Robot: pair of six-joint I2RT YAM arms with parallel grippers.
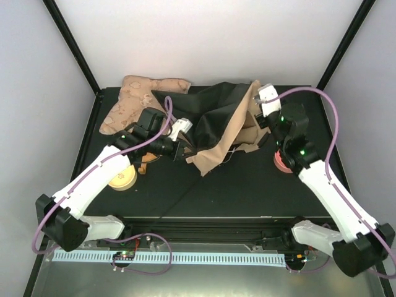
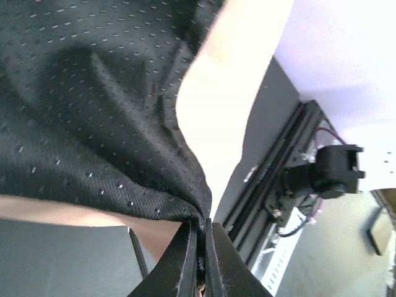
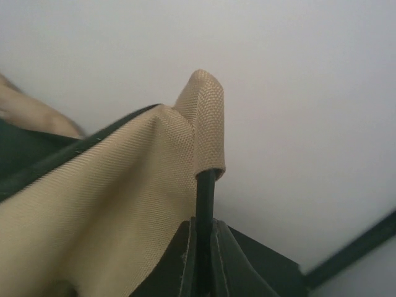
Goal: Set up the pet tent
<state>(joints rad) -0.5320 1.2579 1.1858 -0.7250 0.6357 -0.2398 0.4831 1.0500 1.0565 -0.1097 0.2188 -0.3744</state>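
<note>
The pet tent (image 1: 216, 127) lies crumpled at the back middle of the table, tan canvas outside, black lining showing. My left gripper (image 1: 185, 148) is shut on a fold of its black lining (image 2: 124, 124) at the tent's near left edge; the fabric bunches right at the fingertips. A thin black pole (image 2: 139, 260) runs below the cloth. My right gripper (image 1: 258, 106) is shut on a black pole (image 3: 204, 198) whose top end sits inside a tan canvas sleeve (image 3: 201, 117) at the tent's right side, held up off the table.
A beige floral cushion (image 1: 139, 99) lies at the back left. A yellow round object (image 1: 122, 178) sits under my left arm, a red round object (image 1: 283, 162) under my right arm. Black frame posts stand at both back corners.
</note>
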